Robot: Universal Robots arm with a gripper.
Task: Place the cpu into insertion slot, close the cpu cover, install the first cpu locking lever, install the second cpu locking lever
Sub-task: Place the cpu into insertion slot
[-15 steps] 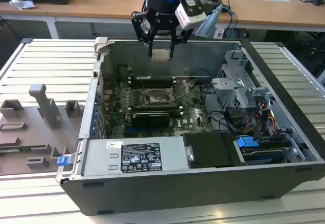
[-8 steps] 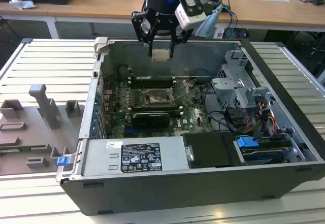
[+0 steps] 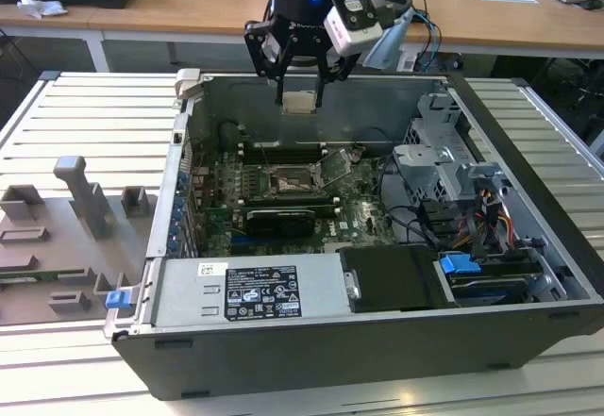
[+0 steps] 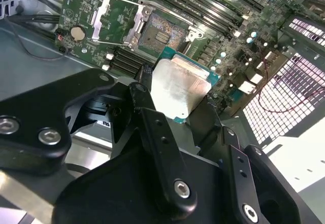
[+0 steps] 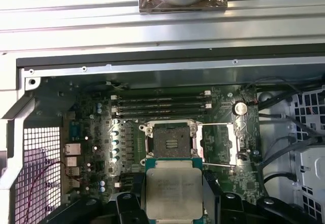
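My gripper (image 3: 300,98) hangs above the motherboard in the open computer case (image 3: 189,199), shut on the cpu (image 3: 299,102), a small pale square chip held level between the black fingers (image 4: 144,94). In both wrist views the cpu (image 5: 174,191) (image 4: 180,89) sits in the gripper (image 5: 174,196) (image 4: 177,102), just off the insertion slot (image 5: 170,141) (image 4: 160,31). The slot (image 3: 288,182) lies bare on the green motherboard, dark centre showing. The cpu cover (image 5: 217,144) (image 4: 114,21) (image 3: 338,163) is swung open beside it.
A black graphics card (image 3: 278,220) lies in front of the socket, with a silver power supply (image 3: 250,289) nearer still. Long memory slots (image 5: 160,104) run behind the socket. A drive cage (image 3: 444,166) and cables stand at the exterior view's right; a grey fixture tray (image 3: 66,237) at its left.
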